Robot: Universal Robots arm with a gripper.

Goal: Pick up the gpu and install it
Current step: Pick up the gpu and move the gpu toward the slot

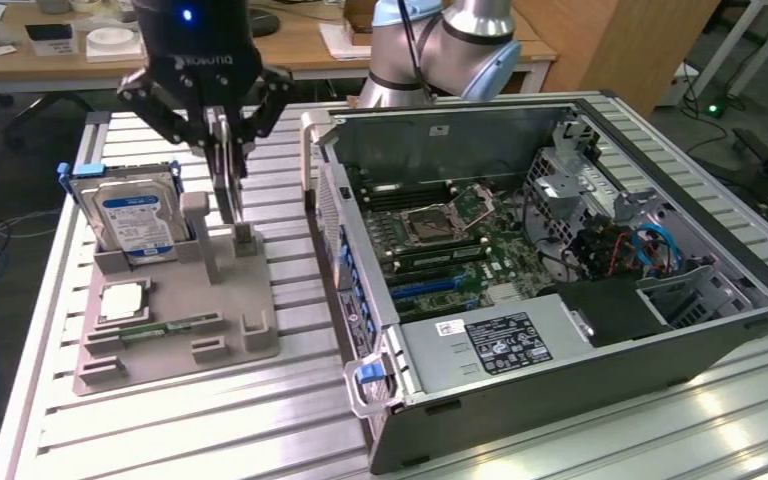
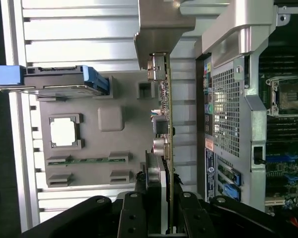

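1. A slatted metal surface carries a grey holder and, on the exterior view's right, an open case. Desks stand behind.
2. The case lies with its open side up, so the motherboard faces upward and can be reached from above.
3. The holder keeps each part in its own seat. A hard drive stands upright in it, and a RAM stick stands on its long edge in a groove.
4. The gpu stands on edge with its lower end at a slot of the holder, near the case. I cannot tell if it sits in the slot or hangs just over it.
5. The hand hangs straight above and pinches the gpu by its flat faces, one finger on each side. I judge that this grip keeps the card vertical, as a slot requires.
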